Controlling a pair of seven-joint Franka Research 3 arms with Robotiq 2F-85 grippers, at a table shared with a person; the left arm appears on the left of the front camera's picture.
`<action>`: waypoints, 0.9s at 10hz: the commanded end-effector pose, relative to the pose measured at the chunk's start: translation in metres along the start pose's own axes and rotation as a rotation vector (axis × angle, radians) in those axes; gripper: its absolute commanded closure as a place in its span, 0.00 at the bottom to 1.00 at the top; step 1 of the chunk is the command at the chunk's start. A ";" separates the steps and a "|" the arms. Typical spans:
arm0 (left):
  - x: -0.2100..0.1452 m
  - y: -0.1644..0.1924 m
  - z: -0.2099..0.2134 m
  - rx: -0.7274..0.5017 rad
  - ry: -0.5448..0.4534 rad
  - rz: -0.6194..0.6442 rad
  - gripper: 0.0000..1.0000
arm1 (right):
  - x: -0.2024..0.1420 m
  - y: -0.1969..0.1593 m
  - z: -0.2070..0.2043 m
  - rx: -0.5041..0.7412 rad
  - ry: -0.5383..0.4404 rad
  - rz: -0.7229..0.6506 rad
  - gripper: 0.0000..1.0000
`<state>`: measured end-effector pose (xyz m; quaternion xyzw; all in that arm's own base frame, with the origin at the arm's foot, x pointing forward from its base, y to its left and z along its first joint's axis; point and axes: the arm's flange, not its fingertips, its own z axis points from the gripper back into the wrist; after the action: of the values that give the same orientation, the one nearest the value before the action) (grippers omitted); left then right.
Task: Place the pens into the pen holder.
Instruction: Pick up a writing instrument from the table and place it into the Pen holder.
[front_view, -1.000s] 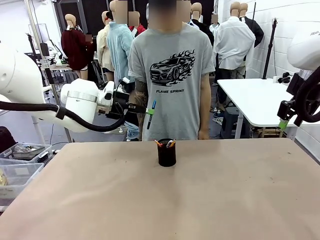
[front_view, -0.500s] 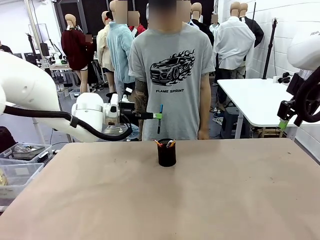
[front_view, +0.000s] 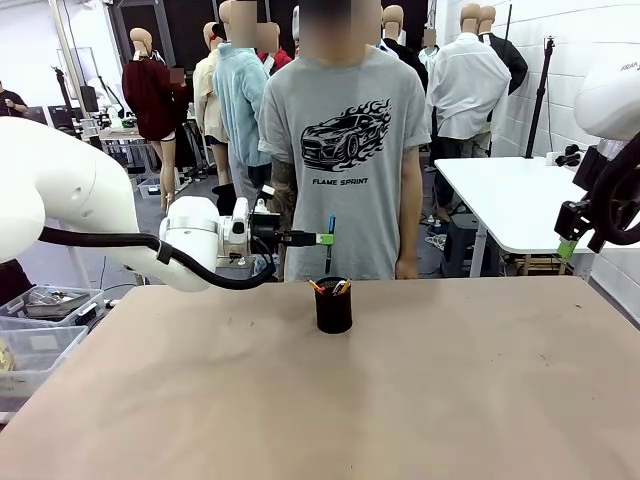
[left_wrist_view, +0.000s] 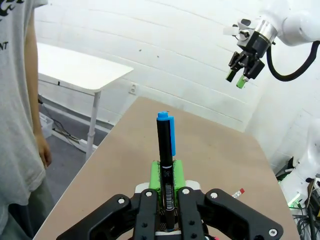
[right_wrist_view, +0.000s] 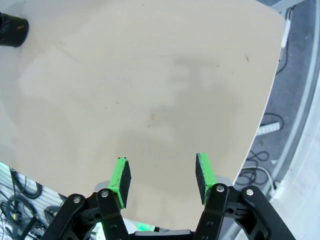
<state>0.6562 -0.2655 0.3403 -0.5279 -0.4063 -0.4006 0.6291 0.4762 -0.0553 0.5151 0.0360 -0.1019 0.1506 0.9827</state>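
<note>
The black pen holder (front_view: 333, 306) stands on the tan table (front_view: 400, 400) near its far edge, with an orange-yellow pencil tip (front_view: 316, 286) and another pen end (front_view: 341, 287) poking out. My left gripper (front_view: 323, 239) is shut on the dark pen with a blue cap (front_view: 329, 247), which hangs upright just above the holder's rim. In the left wrist view that pen (left_wrist_view: 165, 160) stands between the green pads of the left gripper (left_wrist_view: 166, 176), and a pencil end (left_wrist_view: 238, 192) shows low right. My right gripper (right_wrist_view: 162, 167) is open with nothing in it, high off the table's right edge (front_view: 567, 247); the holder (right_wrist_view: 13, 29) lies far from it.
A person (front_view: 345, 150) stands at the far edge right behind the holder. Grey bins (front_view: 40, 325) sit off the table's left side. A white table (front_view: 510, 195) stands behind at right. The near half of the tan table is bare.
My left gripper has carried the blue-capped pen rightward and a little lower, from left of the holder to just above it. The right arm has not moved.
</note>
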 end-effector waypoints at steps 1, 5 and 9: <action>-0.007 0.006 -0.002 -0.021 -0.001 0.005 1.00 | -0.001 0.001 0.000 -0.007 -0.002 0.000 0.34; -0.029 -0.001 -0.011 -0.050 0.039 0.022 1.00 | -0.001 0.001 0.000 -0.007 -0.002 0.000 0.34; -0.034 -0.008 -0.003 -0.046 0.039 0.023 0.66 | -0.001 0.001 0.000 -0.007 -0.002 0.000 0.34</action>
<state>0.6435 -0.2732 0.3076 -0.5438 -0.3766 -0.4005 0.6341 0.4762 -0.0553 0.5151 0.0360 -0.1019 0.1507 0.9827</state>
